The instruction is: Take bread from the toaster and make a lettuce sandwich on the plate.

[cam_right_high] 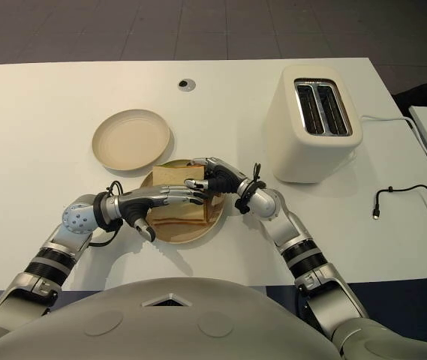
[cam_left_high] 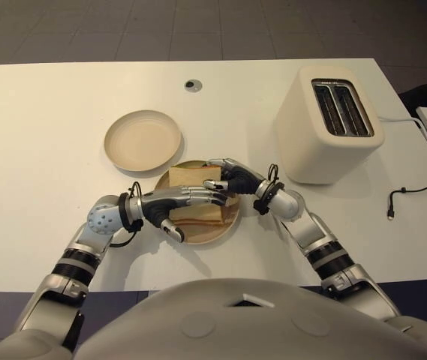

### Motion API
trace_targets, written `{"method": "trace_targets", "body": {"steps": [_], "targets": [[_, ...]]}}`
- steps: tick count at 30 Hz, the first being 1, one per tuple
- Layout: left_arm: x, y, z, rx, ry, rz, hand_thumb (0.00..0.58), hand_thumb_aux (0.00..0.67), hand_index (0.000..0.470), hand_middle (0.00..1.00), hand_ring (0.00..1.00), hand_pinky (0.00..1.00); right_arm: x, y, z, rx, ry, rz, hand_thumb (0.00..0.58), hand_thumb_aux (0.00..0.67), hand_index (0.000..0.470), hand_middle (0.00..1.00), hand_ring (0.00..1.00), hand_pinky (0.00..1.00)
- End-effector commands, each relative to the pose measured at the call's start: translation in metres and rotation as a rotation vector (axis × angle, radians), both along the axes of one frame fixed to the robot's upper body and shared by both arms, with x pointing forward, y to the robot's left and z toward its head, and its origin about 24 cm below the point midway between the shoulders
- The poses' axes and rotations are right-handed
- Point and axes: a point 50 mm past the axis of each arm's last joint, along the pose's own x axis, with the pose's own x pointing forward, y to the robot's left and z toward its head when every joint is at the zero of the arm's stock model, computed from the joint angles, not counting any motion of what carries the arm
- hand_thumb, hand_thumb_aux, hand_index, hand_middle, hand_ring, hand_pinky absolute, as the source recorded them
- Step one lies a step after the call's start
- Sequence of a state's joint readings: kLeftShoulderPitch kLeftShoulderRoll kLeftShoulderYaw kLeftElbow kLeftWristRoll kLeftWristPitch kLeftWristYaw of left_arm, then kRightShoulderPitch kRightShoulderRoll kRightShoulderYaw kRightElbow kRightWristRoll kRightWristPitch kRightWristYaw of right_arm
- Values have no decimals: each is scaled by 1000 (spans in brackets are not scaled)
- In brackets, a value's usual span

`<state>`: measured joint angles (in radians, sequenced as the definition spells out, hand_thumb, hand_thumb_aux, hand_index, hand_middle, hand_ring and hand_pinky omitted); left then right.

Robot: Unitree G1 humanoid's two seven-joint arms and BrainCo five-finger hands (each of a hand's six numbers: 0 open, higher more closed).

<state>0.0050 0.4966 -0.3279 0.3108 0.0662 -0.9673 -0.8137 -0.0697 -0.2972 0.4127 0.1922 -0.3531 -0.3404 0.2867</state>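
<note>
Bread (cam_left_high: 188, 177) lies stacked in pale, square slices on the plate (cam_left_high: 215, 232), a round, wood-toned disc near the front middle of the smooth white table (cam_left_high: 48, 135), as the left eye view has it. The left hand (cam_left_high: 179, 201), metal-grey with dark joints, is released and lies flat, its fingers stretched out across the top of the stack and its thumb down by the plate's near rim. The right hand (cam_left_high: 232, 178) comes in from the opposite side, its fingers curled and letting go of the right edge of the far slice, which sits slightly raised.

From the right eye view, the toaster (cam_right_high: 303, 154) stands well apart to the right of the plate, a rounded cream block with two dark slots on top. A shallow, round beige dish (cam_right_high: 130, 140) sits just beyond the plate to the left, nearly touching it. A thin black cable (cam_right_high: 401, 190) curls on the table's right side, and a small round grommet (cam_right_high: 187, 85) is set in the far middle.
</note>
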Motion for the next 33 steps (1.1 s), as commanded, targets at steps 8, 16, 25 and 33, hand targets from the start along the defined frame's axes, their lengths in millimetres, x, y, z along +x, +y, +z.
{"method": "trace_targets", "body": {"steps": [8,16,25,33], "targets": [[-29,-14,-51,188,210,-52,0,0,0,0,0,0,31,-24,56,220,-309,-353,0,0,0,0,0,0],[26,-28,23,-318,-138,223,580,665,466,86,86,86,5,-21,87,472,-310,-136,234,152,107,173,173,173],[-25,9,41,-317,200,-87,580,670,470,1000,1000,1000,-63,-51,66,316,67,344,580,670,470,1000,1000,1000],[-39,30,-18,73,389,-109,580,670,470,1000,1000,1000,-98,-53,5,-29,355,495,580,670,470,1000,1000,1000]]}}
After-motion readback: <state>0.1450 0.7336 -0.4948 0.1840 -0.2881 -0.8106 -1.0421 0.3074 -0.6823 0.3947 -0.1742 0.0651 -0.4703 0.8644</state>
